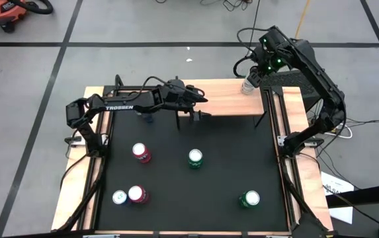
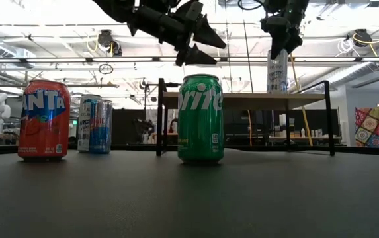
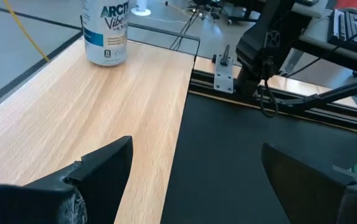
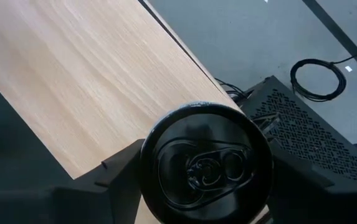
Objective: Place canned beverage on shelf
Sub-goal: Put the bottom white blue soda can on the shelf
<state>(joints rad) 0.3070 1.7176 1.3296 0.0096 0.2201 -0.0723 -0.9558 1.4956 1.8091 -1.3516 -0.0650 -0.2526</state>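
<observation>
Right now your right claw [image 4: 203,186] sits over the white can [image 1: 249,84], one finger on each side of it, seemingly pinching it, though actual contact is hard to confirm. Under the can lies the shelf [image 1: 229,99], at its far right corner. Your left claw [image 1: 199,100] hangs spread and empty above the shelf's near edge, well apart from the can.

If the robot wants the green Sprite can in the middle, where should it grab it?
Grip the Sprite can around its round sides, near the middle, coming straight down from above. It stands upright with open mat all around, so the jaws fit on either side. The left gripper is nearer, its jaws open.
</observation>
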